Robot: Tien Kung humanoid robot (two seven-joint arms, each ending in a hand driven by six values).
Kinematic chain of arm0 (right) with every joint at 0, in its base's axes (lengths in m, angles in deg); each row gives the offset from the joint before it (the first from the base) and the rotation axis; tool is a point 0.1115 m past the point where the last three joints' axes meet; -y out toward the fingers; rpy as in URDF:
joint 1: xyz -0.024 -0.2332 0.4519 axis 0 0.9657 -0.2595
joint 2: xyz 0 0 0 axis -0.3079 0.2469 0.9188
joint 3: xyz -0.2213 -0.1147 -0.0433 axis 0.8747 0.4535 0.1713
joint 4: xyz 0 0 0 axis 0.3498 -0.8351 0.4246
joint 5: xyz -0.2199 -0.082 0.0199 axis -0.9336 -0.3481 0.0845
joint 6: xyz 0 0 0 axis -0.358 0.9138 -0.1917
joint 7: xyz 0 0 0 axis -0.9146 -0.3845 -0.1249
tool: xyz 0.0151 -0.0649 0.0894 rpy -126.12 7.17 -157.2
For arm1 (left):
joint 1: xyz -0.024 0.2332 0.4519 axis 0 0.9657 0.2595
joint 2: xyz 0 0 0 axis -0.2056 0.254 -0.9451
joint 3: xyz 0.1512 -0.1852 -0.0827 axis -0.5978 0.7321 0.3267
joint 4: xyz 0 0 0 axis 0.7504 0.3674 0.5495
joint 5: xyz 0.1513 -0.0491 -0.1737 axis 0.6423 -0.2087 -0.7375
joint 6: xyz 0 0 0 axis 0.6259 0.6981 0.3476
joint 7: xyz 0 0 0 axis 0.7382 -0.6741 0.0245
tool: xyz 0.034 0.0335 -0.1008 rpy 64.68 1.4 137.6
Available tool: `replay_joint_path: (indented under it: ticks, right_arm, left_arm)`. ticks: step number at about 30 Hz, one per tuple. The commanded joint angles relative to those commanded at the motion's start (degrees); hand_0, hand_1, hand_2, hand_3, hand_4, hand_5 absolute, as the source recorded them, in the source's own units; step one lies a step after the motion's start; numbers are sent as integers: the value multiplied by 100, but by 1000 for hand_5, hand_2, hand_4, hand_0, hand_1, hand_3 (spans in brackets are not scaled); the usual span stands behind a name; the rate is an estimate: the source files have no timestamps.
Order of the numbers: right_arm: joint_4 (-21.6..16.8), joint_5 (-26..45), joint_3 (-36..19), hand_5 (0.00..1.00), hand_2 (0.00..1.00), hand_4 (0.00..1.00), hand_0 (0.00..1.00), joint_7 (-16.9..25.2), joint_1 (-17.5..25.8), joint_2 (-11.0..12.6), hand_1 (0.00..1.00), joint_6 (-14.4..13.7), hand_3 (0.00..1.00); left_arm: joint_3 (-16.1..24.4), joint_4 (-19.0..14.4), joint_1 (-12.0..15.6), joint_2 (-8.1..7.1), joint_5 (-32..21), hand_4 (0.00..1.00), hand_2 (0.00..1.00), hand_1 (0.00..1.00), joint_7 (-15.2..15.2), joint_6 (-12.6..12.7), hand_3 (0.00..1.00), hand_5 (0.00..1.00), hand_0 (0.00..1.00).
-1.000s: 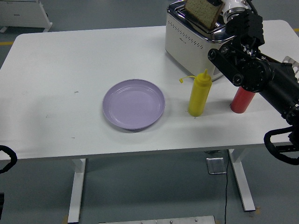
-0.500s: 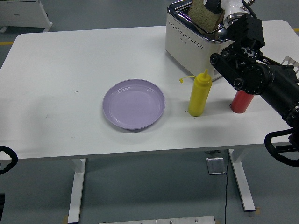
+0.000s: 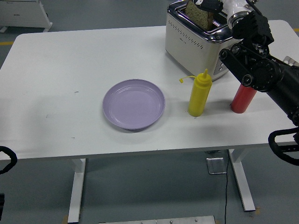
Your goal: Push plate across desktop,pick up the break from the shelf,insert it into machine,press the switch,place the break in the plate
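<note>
On the white table (image 3: 70,70) — bread (image 3: 198,13) in toaster (image 3: 194,39) slot, robot hand (image 3: 211,5) at its top.

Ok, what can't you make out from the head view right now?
- Right robot hand: fingers cut off by the picture's top edge, so its grip on the bread can't be confirmed.
- Toaster: the slot's depth is hidden by the bread; the switch isn't visible.
- Red bottle: top hidden behind the right arm.
- Left arm: only a sliver at the lower left edge.

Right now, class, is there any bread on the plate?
No: the plate holds nothing, and the bread stands in the toaster slot.
</note>
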Motion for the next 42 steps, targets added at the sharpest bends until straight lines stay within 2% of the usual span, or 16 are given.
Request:
replay_joint_path:
  ticks: [5, 8, 9, 14, 15, 18, 20, 21, 26, 27, 28, 35, 38, 39, 42]
  right_arm:
    - [-131, 139, 10, 582, 986, 859, 921, -8, 45, 124, 894, -28, 998]
    - [-309, 318, -78, 582, 986, 859, 921, 45, 131, 271, 894, -165, 998]
    - [-403, 434, -131, 574, 835, 781, 723, 118, 190, 337, 749, -279, 875]
    - [-764, 878, -239, 574, 835, 781, 723, 336, 405, 595, 749, -662, 875]
    - [-894, 1013, -268, 379, 676, 375, 526, 438, 486, 708, 585, -701, 645]
    - [-1175, 1208, -345, 379, 676, 375, 526, 645, 651, 936, 585, -703, 645]
    - [-1394, 1296, -413, 379, 676, 375, 526, 815, 780, 1125, 585, -548, 645]
    - [-1469, 1311, -434, 362, 633, 272, 452, 869, 823, 1195, 533, -467, 577]
    - [-1925, 1290, -525, 362, 633, 272, 452, 1177, 1084, 1715, 533, -97, 577]
    - [-2042, 1302, -552, 365, 606, 200, 403, 1241, 1144, 1870, 479, 48, 557]
    - [-2060, 1303, -556, 365, 606, 200, 403, 1251, 1154, 1897, 479, 74, 557]
    - [-2365, 1137, -572, 336, 613, 173, 386, 1582, 1380, 2522, 479, 831, 558]
    - [-2412, 1005, -511, 336, 613, 173, 386, 1754, 1480, 2718, 479, 1145, 558]
    - [-2417, 977, -497, 257, 619, 115, 378, 1790, 1499, 2750, 489, 1199, 557]
    - [-2433, 837, -425, 257, 619, 115, 378, 1999, 1595, 2890, 489, 1419, 557]
  left_arm:
    - [-2, -3, -8, 1, -1, 646, 903, 887, -3, -1, 840, 998, 836]
    - [5, -5, -15, -1, -1, 646, 903, 887, -2, 1, 840, 998, 836]
    - [15, -5, -17, 3, -2, 647, 905, 888, 1, 4, 839, 998, 836]
    - [38, -5, -25, 16, -1, 647, 905, 888, 6, 10, 839, 998, 836]
    - [44, -6, -25, 17, 0, 648, 905, 886, 5, 9, 837, 998, 834]
    - [57, -10, -24, 18, -2, 648, 905, 886, 4, 7, 837, 998, 834]
    - [72, -19, -23, 19, -7, 648, 905, 886, 3, 3, 837, 998, 834]
    - [77, -22, -23, 20, -8, 649, 906, 885, 2, 2, 836, 998, 833]
    - [110, -48, -24, 19, -11, 649, 906, 885, 0, -2, 836, 998, 833]
    - [118, -52, -23, 21, -17, 650, 906, 885, -2, -3, 836, 998, 833]
    - [119, -52, -23, 21, -18, 650, 906, 885, -2, -3, 836, 998, 833]
    - [142, -49, -5, 30, -31, 650, 906, 886, -6, -5, 836, 998, 832]
    - [149, -49, 8, 30, -30, 650, 906, 886, -7, -4, 836, 998, 832]
    - [149, -48, 11, 30, -29, 650, 907, 885, -7, -3, 835, 998, 831]
    - [143, -47, 24, 29, -28, 650, 907, 885, -9, -4, 835, 998, 831]
